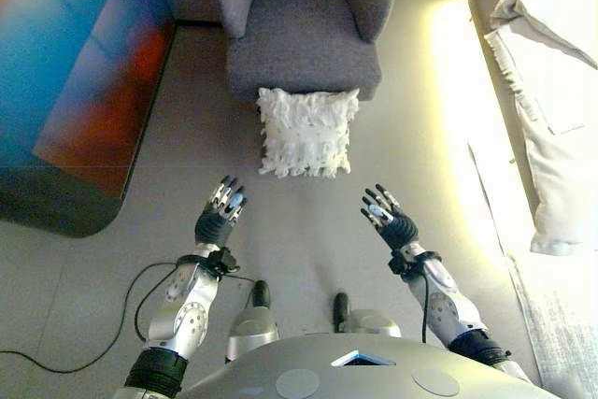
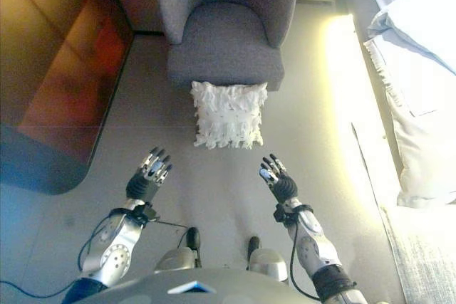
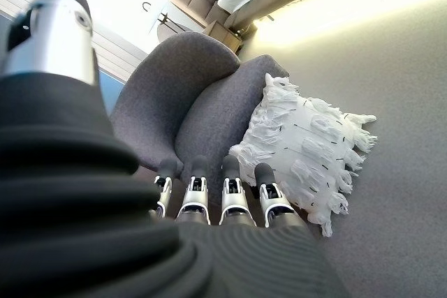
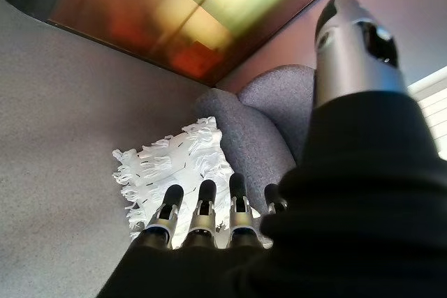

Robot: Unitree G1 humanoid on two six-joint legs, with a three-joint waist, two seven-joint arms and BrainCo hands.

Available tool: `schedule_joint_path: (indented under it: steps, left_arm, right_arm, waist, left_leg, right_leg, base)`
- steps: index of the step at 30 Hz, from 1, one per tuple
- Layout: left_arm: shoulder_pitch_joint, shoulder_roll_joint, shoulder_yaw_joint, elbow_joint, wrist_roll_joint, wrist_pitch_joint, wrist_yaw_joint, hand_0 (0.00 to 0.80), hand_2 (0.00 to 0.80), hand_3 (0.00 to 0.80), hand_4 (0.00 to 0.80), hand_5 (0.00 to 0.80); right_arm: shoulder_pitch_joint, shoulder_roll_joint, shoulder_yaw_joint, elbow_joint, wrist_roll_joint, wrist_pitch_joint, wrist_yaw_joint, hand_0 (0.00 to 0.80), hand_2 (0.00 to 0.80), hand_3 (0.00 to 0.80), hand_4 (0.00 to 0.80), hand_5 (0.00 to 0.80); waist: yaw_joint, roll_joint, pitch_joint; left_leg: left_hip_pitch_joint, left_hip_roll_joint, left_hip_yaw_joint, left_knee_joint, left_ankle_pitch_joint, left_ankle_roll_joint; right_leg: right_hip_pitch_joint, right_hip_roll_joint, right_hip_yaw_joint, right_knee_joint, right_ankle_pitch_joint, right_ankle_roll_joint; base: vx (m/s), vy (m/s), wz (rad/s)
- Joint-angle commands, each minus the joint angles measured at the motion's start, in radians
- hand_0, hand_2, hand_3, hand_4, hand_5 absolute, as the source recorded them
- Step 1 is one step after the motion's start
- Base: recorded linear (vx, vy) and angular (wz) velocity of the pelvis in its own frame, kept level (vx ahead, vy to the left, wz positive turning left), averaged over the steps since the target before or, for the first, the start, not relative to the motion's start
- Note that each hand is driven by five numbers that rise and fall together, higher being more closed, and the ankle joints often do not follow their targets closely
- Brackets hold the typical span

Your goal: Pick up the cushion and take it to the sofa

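- While both hands hang apart above the grey floor, the white fringed cushion leans on its edge against the front of the grey armchair.
- Left hand: fingers straight, holding nothing, short of the cushion.
- Right hand: likewise released.
- The armchair seat carries nothing; its back is cut off by the frame.
- White bedding at the right runs out of view.

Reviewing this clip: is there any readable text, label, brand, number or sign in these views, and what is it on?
None can be read in any view.
White fringed cushion: small dark marks, part of its pattern, not letters.
Grey armchair: plain fabric, no label showing.
Glossy panel at the robot's left: colour reflections only.
Pale bedding at the right: no print showing.
Left hand and right hand: no markings legible.
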Motion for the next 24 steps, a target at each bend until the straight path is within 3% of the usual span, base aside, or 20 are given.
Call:
schedule_joint_path:
  steps: [1, 24]
  left_arm:
    - [-0.047, 0.001, 0.027, -0.018, -0.001, -0.051, -0.003, 0.0, 0.0, 0.0, 0.0, 0.0]
    - [-0.048, 0.007, 0.021, -0.021, 0.007, -0.064, -0.016, 0.0, 0.0, 0.0, 0.0, 0.0]
  right_arm:
    - [-0.032, 0.009, -0.029, -0.095, -0.019, -0.058, 0.004, 0.0, 0.0, 0.0, 0.0, 0.0]
    - [-0.032, 0.015, -0.023, -0.091, -0.014, -0.063, -0.002, 0.0, 0.0, 0.0, 0.0, 0.0]
  waist:
    - [0.016, 0.004, -0.015]
    - [0.012, 0.009, -0.002]
  left_leg:
    - [0.02, 0.022, 0.043, 0.034, -0.079, 0.01]
    - [0.03, 0.015, 0.051, 0.028, -0.084, 0.017]
  right_leg:
    - [-0.065, -0.027, -0.033, 0.035, 0.03, 0.065]
    - [-0.068, -0.039, -0.033, 0.041, 0.033, 0.075]
  base:
    - [0.0, 0.0, 0.0]
    - [0.0, 0.0, 0.0]
